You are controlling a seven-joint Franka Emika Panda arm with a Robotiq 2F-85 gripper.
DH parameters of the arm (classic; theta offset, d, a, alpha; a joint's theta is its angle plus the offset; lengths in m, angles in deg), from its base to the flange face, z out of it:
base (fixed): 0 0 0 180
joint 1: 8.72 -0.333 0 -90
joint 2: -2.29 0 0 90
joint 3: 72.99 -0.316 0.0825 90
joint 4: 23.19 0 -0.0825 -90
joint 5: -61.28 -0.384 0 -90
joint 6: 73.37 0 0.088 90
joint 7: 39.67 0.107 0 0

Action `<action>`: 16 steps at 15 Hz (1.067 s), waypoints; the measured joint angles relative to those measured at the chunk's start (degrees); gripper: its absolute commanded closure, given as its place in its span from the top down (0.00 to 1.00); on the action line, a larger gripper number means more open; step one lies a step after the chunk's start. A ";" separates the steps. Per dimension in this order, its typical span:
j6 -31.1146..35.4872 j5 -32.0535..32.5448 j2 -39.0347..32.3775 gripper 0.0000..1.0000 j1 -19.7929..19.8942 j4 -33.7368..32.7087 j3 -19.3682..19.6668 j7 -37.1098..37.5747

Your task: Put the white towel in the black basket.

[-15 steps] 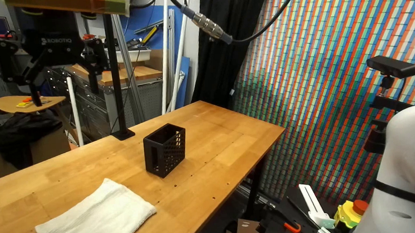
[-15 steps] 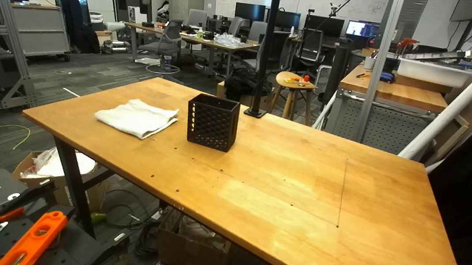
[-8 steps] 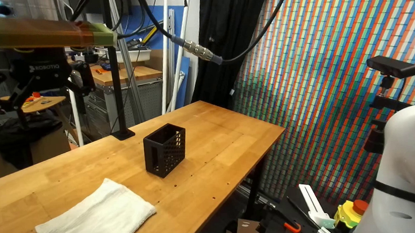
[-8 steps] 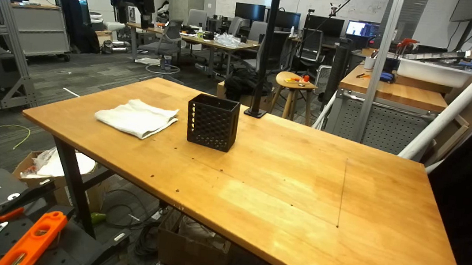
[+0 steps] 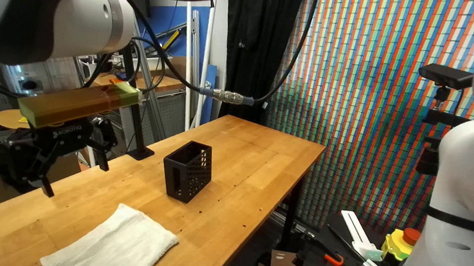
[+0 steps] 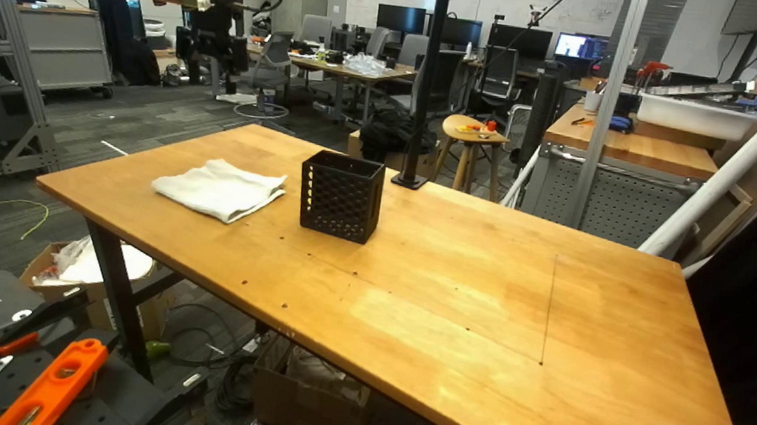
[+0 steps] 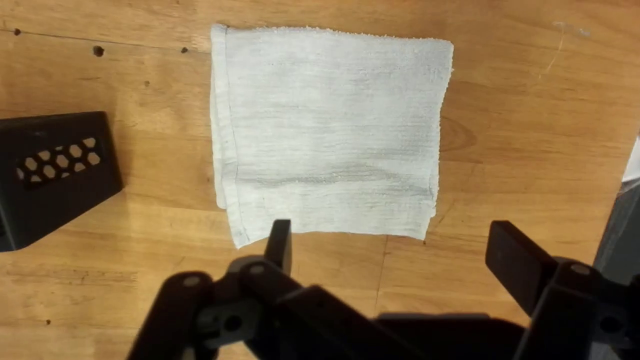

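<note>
The white towel lies folded and flat on the wooden table in both exterior views. It fills the upper middle of the wrist view. The black basket stands upright beside it, with lattice sides and an open top; it also shows in an exterior view and at the left edge of the wrist view. My gripper is open and empty, held above the table. In the wrist view its fingertips are spread wide near the towel's lower edge, not touching it.
The wooden table carries a black upright post behind the basket. A cable with a metal connector hangs from the arm. An emergency stop button sits by the robot's base.
The gripper has come down from high above the table to a lower height over it, staying open. The towel and the basket have not moved.
</note>
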 measured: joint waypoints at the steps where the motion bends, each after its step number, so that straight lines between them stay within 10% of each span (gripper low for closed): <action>1: 0.75 0.02 -0.65 1.00 -0.02 0.37 0.01 -0.48; 16: 14.39 0.28 -11.77 1.00 -0.02 4.23 2.23 -8.05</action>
